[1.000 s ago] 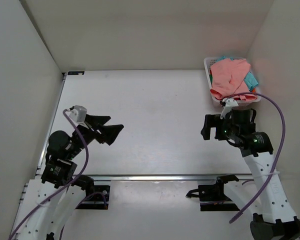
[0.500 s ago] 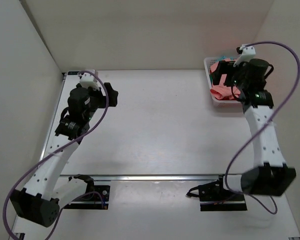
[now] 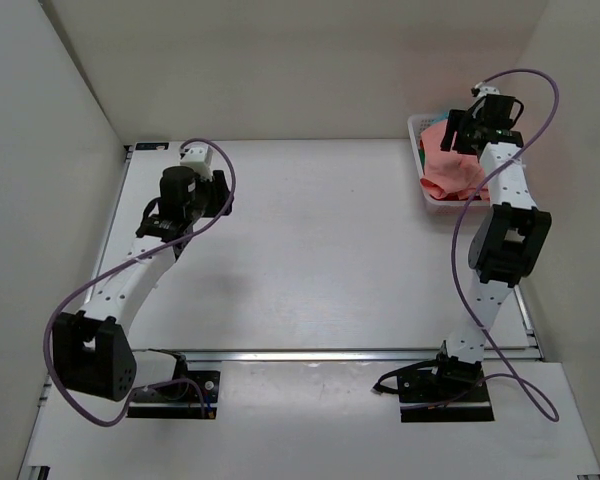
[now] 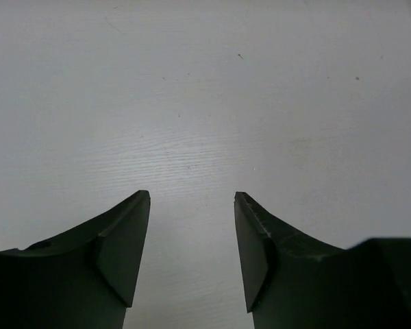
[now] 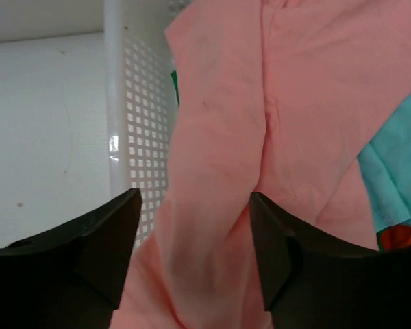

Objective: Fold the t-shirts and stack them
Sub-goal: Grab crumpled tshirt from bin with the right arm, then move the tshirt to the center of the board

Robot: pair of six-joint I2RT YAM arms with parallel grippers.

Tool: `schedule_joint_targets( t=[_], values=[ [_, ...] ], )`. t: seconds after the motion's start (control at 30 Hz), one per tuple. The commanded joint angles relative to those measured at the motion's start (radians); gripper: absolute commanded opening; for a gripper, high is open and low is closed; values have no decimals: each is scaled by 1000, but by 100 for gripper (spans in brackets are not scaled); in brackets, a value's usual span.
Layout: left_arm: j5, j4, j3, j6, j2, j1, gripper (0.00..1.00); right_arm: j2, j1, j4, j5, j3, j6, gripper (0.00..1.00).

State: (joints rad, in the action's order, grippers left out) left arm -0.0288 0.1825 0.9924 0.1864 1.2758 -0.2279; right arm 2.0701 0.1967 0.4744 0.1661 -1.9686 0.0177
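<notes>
While the right arm stretches to the far right corner of the table (image 3: 320, 250), the right gripper (image 5: 195, 205) hangs over the white plastic basket (image 5: 133, 137) with its two fingers spread wide and nothing held between them; whether the tips touch the cloth below cannot be told. Filling the gap between those fingers in the right wrist view is the salmon-pink t-shirt (image 5: 260, 103), crumpled on top of the pile, with one part of it draped over the basket's rim toward the table. A teal t-shirt (image 5: 397, 178) shows beside it at the right of that view. A scrap of red-orange cloth (image 5: 401, 236) lies just under the teal one, and a sliver of green cloth (image 5: 173, 82) peeks out between the pink shirt and the perforated basket wall. The left gripper (image 4: 192, 199) is well apart from all this, over the far left part of the table, its fingers likewise parted and empty, with the white table surface showing between them.
</notes>
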Motion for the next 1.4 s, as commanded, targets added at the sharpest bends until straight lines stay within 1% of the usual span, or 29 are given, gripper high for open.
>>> schedule_joint_targets(
  t=[0.0,0.03,0.1,0.13,0.17,0.2,0.23,0.27,0.3,0.33,0.37,0.4,0.43,0.5,0.57,0.6,0.67,0.73,0.8,0.87,0.93,0.97,1.0,1.1,1.2,1.27,1.3,1.33,1.37],
  values=[
    [-65,-71,-12,-28,17,16,64,70,-19,69,-83,-71,36,67],
    [-81,-77,-20,-30,25,25,61,88,-25,76,-86,-84,34,70],
    [-106,-106,-44,-28,20,42,44,120,-32,122,-117,-113,28,70],
    [-132,-115,-55,-18,25,56,38,140,-40,154,-131,-134,36,69],
    [-146,-121,-63,-16,25,64,39,142,-49,162,-160,-153,34,67],
    [-195,-112,-69,-24,36,77,47,153,-52,197,-193,-174,39,50],
    [-213,-89,-70,-21,40,90,51,159,-60,205,-207,-193,34,37],
    [-221,-75,-69,-31,39,94,44,147,-62,228,-223,-205,34,2],
    [-214,-74,-69,-41,28,91,33,139,-66,218,-230,-207,24,0],
    [-189,-66,-72,-41,17,85,17,112,-69,207,-234,-199,25,0],
    [-175,-55,-69,-45,-5,87,11,73,-78,179,-231,-178,19,0],
    [-163,-57,-60,-45,-19,81,2,46,-80,143,-241,-165,11,0],
    [-157,-40,-38,-33,-26,78,0,-6,-86,127,-229,-148,1,0],
    [-166,3,9,-21,-33,84,0,-102,-105,43,-220,-110,-4,0],
    [-189,63,63,-8,-47,85,0,-252,-137,-19,-212,-32,8,0],
    [-184,67,63,-11,-70,85,0,-298,-173,-55,-209,-9,10,0],
    [-180,72,52,-10,-124,81,6,-425,-233,-74,-214,33,45,0],
    [-197,75,32,11,-193,84,15,-477,-328,-24,-200,8,45,0],
    [-203,104,23,30,-232,90,14,-531,-411,10,-195,-45,59,0],
    [-209,142,23,28,-274,87,20,-573,-535,-5,-226,-47,79,0],
    [-198,181,14,35,-308,81,23,-591,-604,-14,-228,-79,61,0],
    [-197,195,17,41,-326,82,30,-593,-623,-14,-206,-85,32,0],
    [-194,210,14,41,-337,93,31,-593,-631,-19,-192,-98,4,0],
    [-165,247,11,51,-394,99,42,-571,-663,-19,-140,-59,-53,0],
    [-126,279,5,59,-426,88,45,-526,-671,-36,-102,35,-91,0],
    [-131,279,-9,73,-444,88,47,-457,-663,-16,-25,45,-117,0],
    [-140,281,-24,87,-452,90,47,-391,-671,40,13,13,-127,2],
    [-152,264,-40,91,-457,99,48,-322,-677,67,12,-40,-124,29],
    [-148,261,-50,103,-457,93,50,-292,-704,135,-16,-64,-122,45]
  ],
)
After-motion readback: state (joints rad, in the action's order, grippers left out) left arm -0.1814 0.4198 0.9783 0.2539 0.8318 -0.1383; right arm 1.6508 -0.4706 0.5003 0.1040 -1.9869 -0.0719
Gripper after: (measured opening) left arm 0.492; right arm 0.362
